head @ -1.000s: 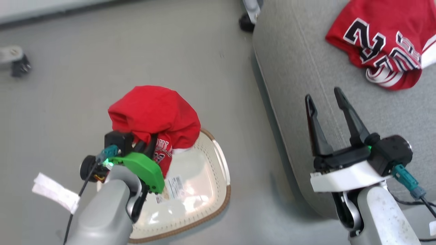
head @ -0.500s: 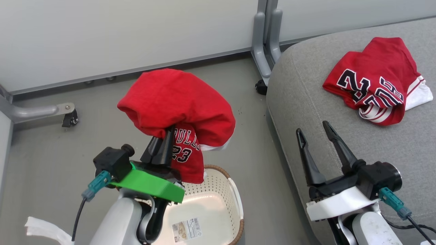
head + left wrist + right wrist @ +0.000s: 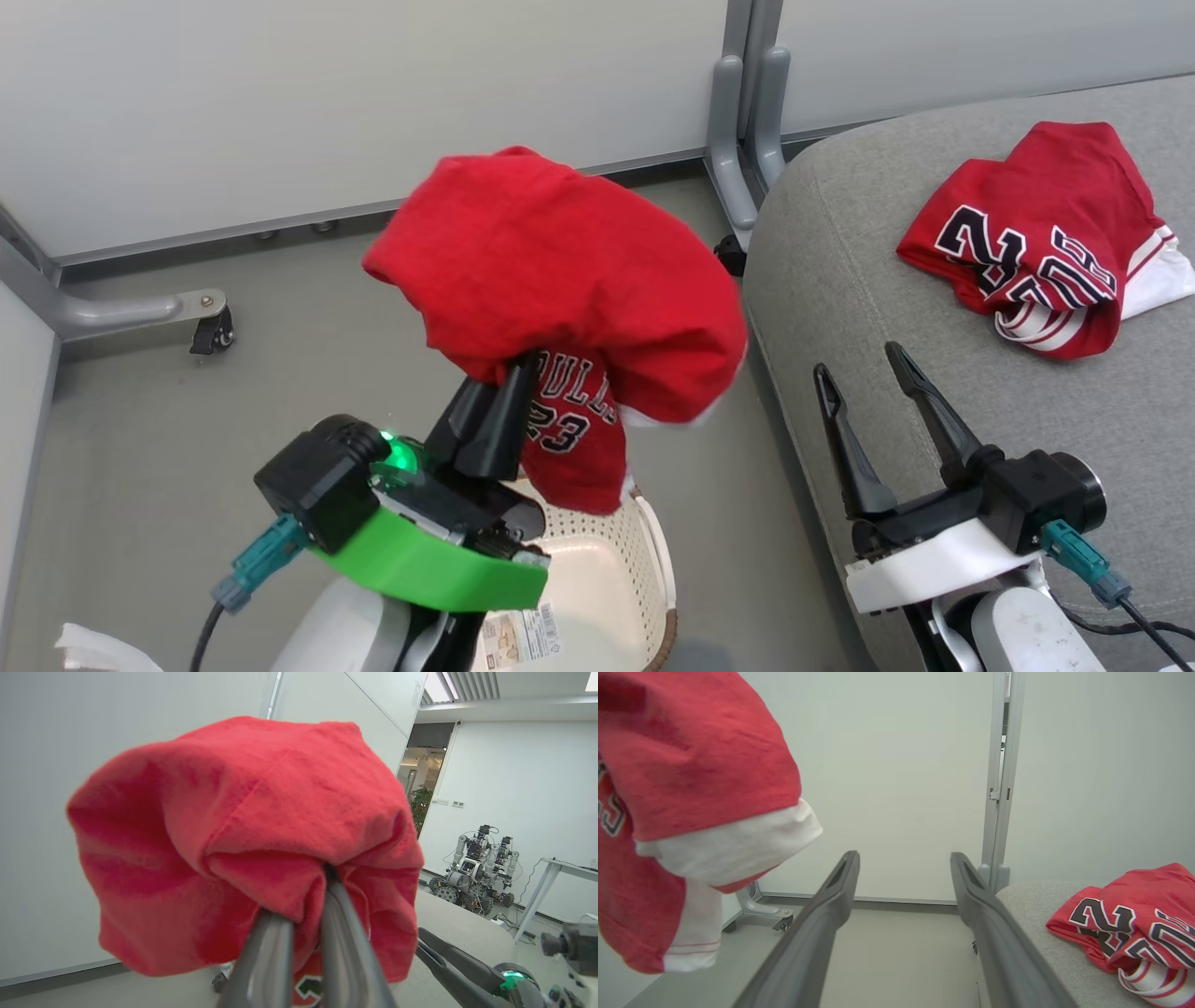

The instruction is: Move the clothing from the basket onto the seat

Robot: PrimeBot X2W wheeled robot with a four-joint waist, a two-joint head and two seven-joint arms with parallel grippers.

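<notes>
Left gripper (image 3: 518, 373): seen at the lower centre of the head view; its two dark fingers are pressed together and clamped on the held garment (image 3: 560, 261); the fingertips are buried in the cloth.
Held garment: red, bunched over the fingers in the centre of the head view; a flap with "23" lettering and a white hem is hung below it; it is raised above the basket (image 3: 653, 551); in the left wrist view its red folds are spread across the middle of the frame.
Basket: cream-white and perforated; cut by the bottom edge of the head view, under the left gripper; a paper label (image 3: 518, 639) is seen on its bottom.
Second garment (image 3: 1036, 243): laid crumpled on the seat (image 3: 887, 261), at the upper right of the head view; its black-and-white numbers are turned up.
Seat: grey fabric; the right side of the head view is occupied by it.
Right gripper (image 3: 857, 359): at the lower right of the head view; its fingers are spread wide apart and empty; it is placed over the near edge of the seat.
</notes>
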